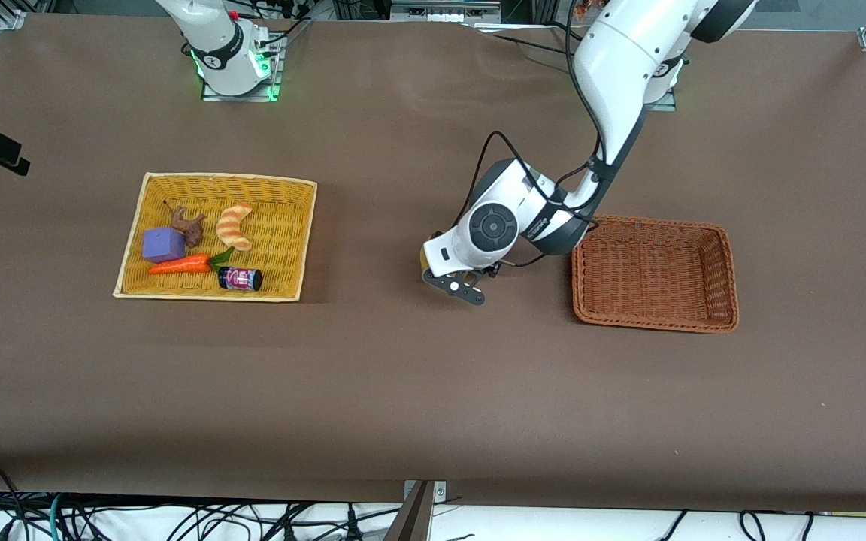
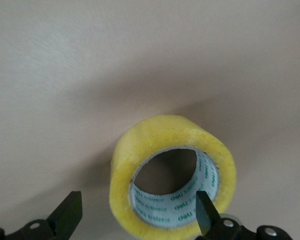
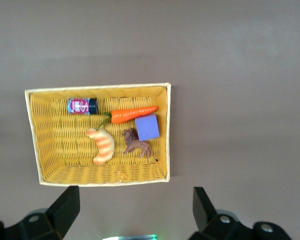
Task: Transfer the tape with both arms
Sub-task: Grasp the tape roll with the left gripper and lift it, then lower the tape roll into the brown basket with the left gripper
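The tape point(image 2: 172, 172), a yellowish roll with a white printed core, lies flat on the brown table, its hole facing the left wrist camera. My left gripper point(image 2: 137, 215) is low at the roll and open. One finger point(image 2: 206, 214) shows in front of the core's rim, and the other finger point(image 2: 67, 216) stands clear of the roll's outer side. In the front view the left gripper point(image 1: 452, 284) is at mid-table, and only a yellow sliver of the tape point(image 1: 423, 260) shows under the wrist. My right gripper point(image 3: 135, 210) hangs open and holds nothing, high over the table by the yellow basket point(image 3: 166, 130).
The yellow basket point(image 1: 305, 225) toward the right arm's end holds a purple cube point(image 1: 162, 244), a carrot point(image 1: 181, 264), a striped croissant toy point(image 1: 234, 225), a brown animal figure point(image 1: 189, 225) and a small can point(image 1: 240, 279). A brown wicker basket point(image 1: 730, 278) stands beside the left gripper.
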Motion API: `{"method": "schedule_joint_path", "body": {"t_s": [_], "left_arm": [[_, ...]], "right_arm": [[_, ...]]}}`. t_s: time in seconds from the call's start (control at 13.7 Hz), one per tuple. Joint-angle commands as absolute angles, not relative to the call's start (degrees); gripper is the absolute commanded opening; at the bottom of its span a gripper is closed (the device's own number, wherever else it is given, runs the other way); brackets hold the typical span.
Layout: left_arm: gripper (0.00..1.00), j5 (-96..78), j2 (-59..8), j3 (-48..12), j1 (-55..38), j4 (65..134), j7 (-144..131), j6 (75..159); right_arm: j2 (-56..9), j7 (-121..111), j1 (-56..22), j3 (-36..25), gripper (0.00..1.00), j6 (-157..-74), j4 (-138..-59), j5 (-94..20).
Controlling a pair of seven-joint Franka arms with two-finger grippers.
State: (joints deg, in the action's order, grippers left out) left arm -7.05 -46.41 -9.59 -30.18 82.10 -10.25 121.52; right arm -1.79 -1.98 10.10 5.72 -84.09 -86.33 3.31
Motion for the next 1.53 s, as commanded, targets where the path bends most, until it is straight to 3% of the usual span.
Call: {"method": "schedule_joint_path", "body": {"t_s": [0.0,0.07,0.15,0.22,0.29,0.51,0.95,1.24,1.46], "left_arm": [[0.91,-7.1,-48.9,-9.1,-30.0,80.2,-9.1,122.6],[0.52,-6.3,-49.0,-9.1,-30.0,80.3,-9.1,123.8],[0.21,-6.2,-49.1,-9.1,-30.1,80.4,-9.2,123.8],[0.05,-6.2,-49.5,-9.1,-30.1,80.4,-9.1,123.9],[0.00,-6.0,-49.2,-9.1,-30.1,80.3,-9.1,123.8],[0.00,-6.1,-45.9,-8.7,-29.4,80.0,-9.5,121.1],[0.00,-5.8,-33.6,-6.3,-18.0,79.5,-3.3,100.1],[0.00,4.3,-32.9,-6.5,-11.4,81.4,8.0,93.6],[0.00,10.8,-33.0,-6.5,-7.7,86.4,8.6,94.7]], "right_arm": [[0.5,-5.9,8.7,4.9,1.00,-87.0,-91.3,2.9],[0.1,-5.9,8.6,4.7,1.00,-87.0,-91.4,2.8],[-1.2,-6.0,8.7,4.5,1.00,-87.0,-90.8,2.8],[-2.6,-6.2,8.8,4.5,1.00,-86.6,-89.6,2.7],[-4.1,-6.2,9.1,4.5,1.00,-86.2,-87.2,2.4],[-5.0,-6.2,9.2,4.5,1.00,-86.2,-86.0,2.8],[-5.6,-5.8,9.1,4.6,1.00,-86.4,-86.0,2.5],[-5.6,-5.6,8.7,4.9,1.00,-86.3,-86.0,2.4],[-5.6,-5.8,8.8,4.8,1.00,-86.3,-86.0,2.5]]}}
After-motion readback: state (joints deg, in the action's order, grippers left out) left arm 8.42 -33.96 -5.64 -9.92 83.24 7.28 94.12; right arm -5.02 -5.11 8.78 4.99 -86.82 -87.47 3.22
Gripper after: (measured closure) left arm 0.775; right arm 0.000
